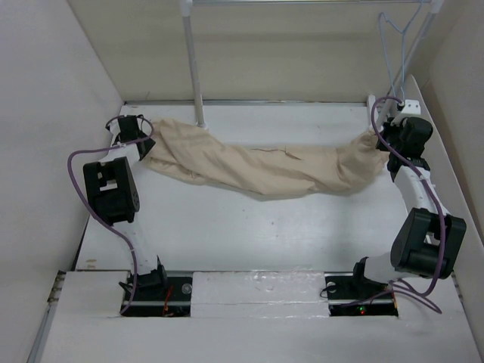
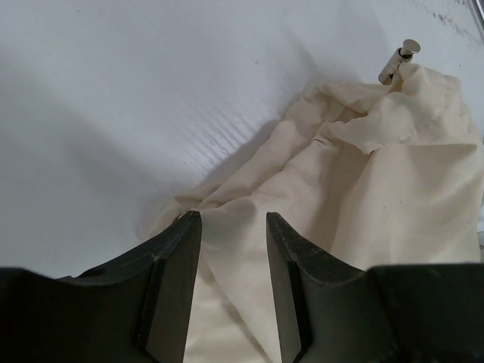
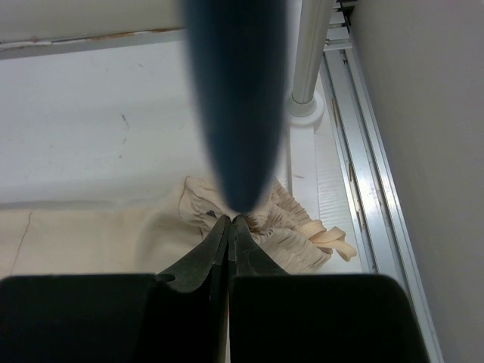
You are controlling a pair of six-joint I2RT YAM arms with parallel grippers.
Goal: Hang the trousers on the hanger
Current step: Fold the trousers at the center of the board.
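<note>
The beige trousers (image 1: 265, 170) lie stretched across the table between my two grippers. My left gripper (image 1: 144, 140) is open at their left end; in the left wrist view its jaws (image 2: 233, 219) stand apart over the cloth (image 2: 378, 189) without closing on it. My right gripper (image 1: 380, 136) is shut at the right end; in the right wrist view (image 3: 231, 219) the gathered waistband (image 3: 291, 234) bunches at its tips. The thin blue-grey hanger (image 1: 389, 57) hangs at the back right. A blurred dark blue shape (image 3: 234, 91) tapers down to the right fingertips.
A white rack pole (image 1: 193, 60) stands at the back left of centre, and another (image 3: 310, 53) stands by the right wall next to metal rails (image 3: 363, 174). A small metal peg (image 2: 397, 64) pokes out behind the cloth. Walls close in left, right and back.
</note>
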